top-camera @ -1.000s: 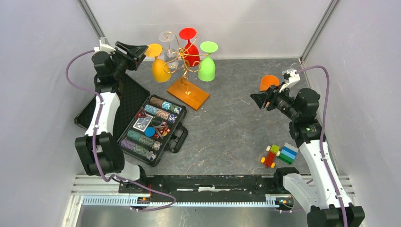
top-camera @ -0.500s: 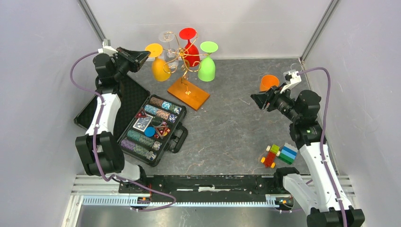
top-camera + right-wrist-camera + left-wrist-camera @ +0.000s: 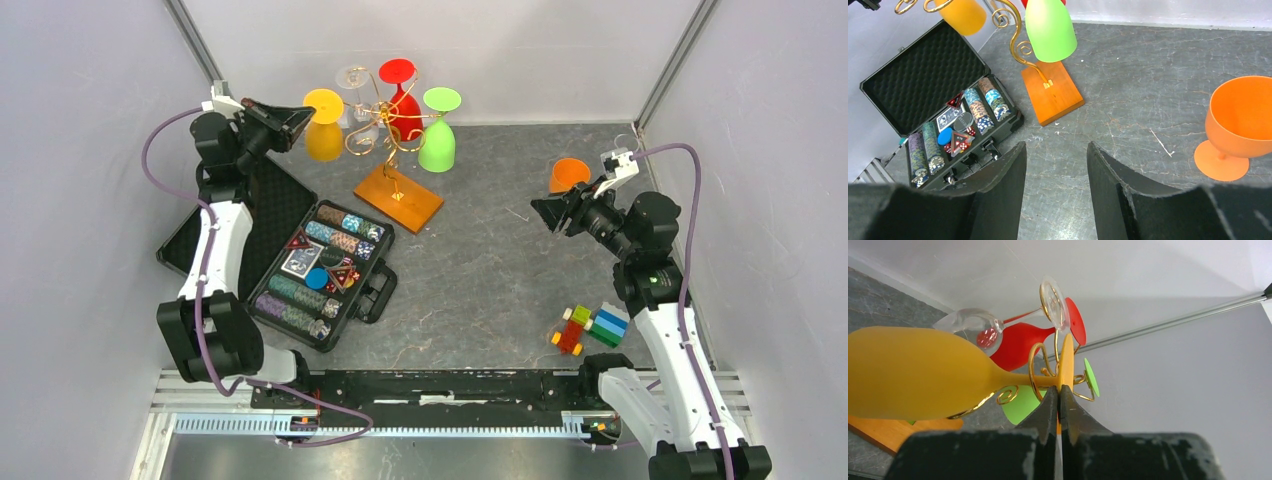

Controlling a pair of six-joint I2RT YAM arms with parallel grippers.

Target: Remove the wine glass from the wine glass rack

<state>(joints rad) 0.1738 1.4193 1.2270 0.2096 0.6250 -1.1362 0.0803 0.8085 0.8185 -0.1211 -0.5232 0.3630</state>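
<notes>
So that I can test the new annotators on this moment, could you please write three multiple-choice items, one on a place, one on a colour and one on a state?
1. Where is the orange goblet?
A. Standing on the table, apart from the rack
B. Hanging on the rack
C. Lying on the rack's base

2. What colour is the glass gripped by the left gripper?
A. Red
B. Yellow
C. Green

3. How is the right gripper?
A. Shut on the goblet
B. Open, holding nothing
C. Shut on nothing

Answers:
1 A: the top view shows it upright on the table, well off to the right of the rack.
2 B: the left wrist view shows the fingers pinched on the yellow glass's foot.
3 B: the right wrist view shows the fingers spread with only table between them.
</notes>
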